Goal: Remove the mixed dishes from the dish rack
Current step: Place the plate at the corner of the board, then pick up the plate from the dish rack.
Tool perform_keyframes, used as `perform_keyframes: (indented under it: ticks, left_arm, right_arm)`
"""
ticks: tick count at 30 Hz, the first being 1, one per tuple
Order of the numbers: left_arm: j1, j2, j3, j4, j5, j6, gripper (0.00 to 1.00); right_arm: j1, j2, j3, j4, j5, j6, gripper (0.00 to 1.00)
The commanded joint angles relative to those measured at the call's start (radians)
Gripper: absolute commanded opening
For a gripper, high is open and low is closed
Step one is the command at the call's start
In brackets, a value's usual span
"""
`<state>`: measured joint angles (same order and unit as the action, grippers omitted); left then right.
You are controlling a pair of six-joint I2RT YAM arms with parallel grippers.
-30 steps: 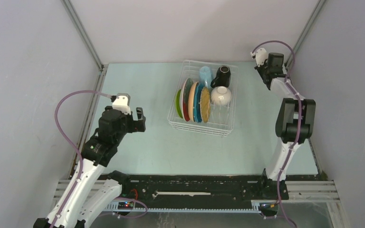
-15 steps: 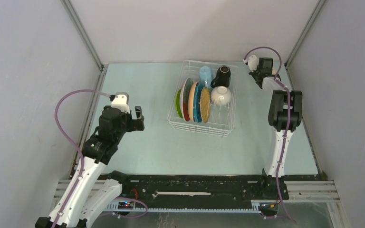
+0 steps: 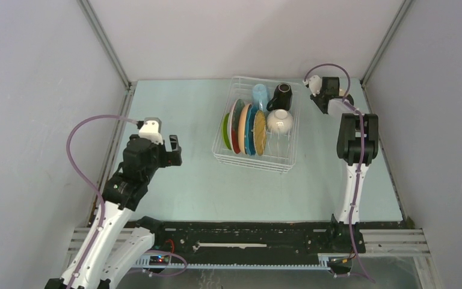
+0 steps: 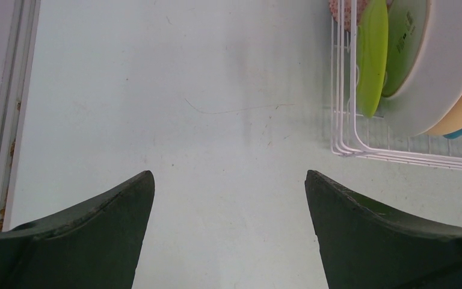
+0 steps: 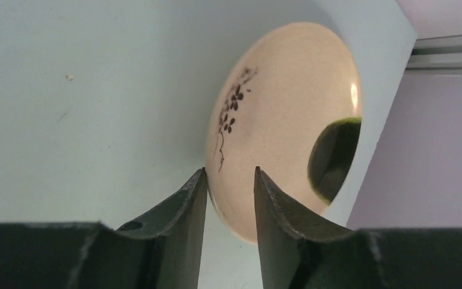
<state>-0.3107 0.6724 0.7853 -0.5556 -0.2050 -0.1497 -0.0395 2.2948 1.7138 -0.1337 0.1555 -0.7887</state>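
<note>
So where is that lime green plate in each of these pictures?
Top external: the lime green plate is leftmost of the upright plates in the dish rack, near the picture's centre.
Left wrist: top right, on edge just inside the rack's corner.
Right wrist: not in it; only a cream plate shows there.
Shared landmark: the white wire dish rack, seen in the top and left wrist views.

Top view high above, looking down, wrist views close in, left one shares the dish rack (image 3: 249, 161)
</note>
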Motion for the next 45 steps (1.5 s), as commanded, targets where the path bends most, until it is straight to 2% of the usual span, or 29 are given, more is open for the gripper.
perform_keyframes:
  ticks: [1, 5, 11, 13, 17, 22, 24, 27, 31, 37, 45]
  left_arm:
    - [0.008, -0.047, -0.014, 0.036, 0.012, -0.004, 1.0]
    - [0.009, -0.123, -0.02, 0.06, 0.065, -0.011, 1.0]
    - [0.008, -0.305, -0.087, 0.186, 0.166, -0.036, 1.0]
    - [0.007, -0.348, -0.106, 0.22, 0.196, -0.078, 1.0]
    - [0.009, -0.394, -0.158, 0.293, 0.307, -0.17, 1.0]
    - [0.01, -0.332, -0.223, 0.453, 0.433, -0.344, 1.0]
    - [0.008, -0.265, -0.228, 0.518, 0.485, -0.429, 1.0]
    - [0.007, -0.162, -0.188, 0.519, 0.542, -0.517, 1.0]
    - [-0.008, -0.079, -0.15, 0.533, 0.565, -0.569, 1.0]
    - [-0.179, 0.014, -0.071, 0.551, 0.394, -0.523, 1.0]
    - [-0.36, 0.206, 0.105, 0.551, 0.216, -0.441, 1.0]
  right_arm:
    - [-0.001, -0.119, -0.013, -0.05, -0.012, 0.058, 0.44]
    - [-0.004, -0.251, -0.047, -0.143, -0.068, 0.147, 0.51]
    - [0.016, -0.494, -0.201, -0.265, -0.204, 0.274, 0.63]
    - [0.015, -0.585, -0.244, -0.382, -0.291, 0.336, 0.67]
    - [-0.009, -0.814, -0.425, -0.477, -0.536, 0.384, 0.69]
    - [-0.108, -1.093, -0.614, -0.49, -0.922, 0.413, 0.71]
    - [-0.163, -1.176, -0.708, -0.419, -1.043, 0.455, 0.74]
    - [-0.218, -1.284, -0.848, -0.296, -1.182, 0.51, 0.78]
    - [-0.234, -1.337, -0.904, -0.28, -1.223, 0.485, 0.8]
    - [-0.233, -1.29, -0.908, -0.297, -1.13, 0.468, 0.8]
    - [-0.116, -1.3, -0.908, -0.304, -1.015, 0.423, 0.79]
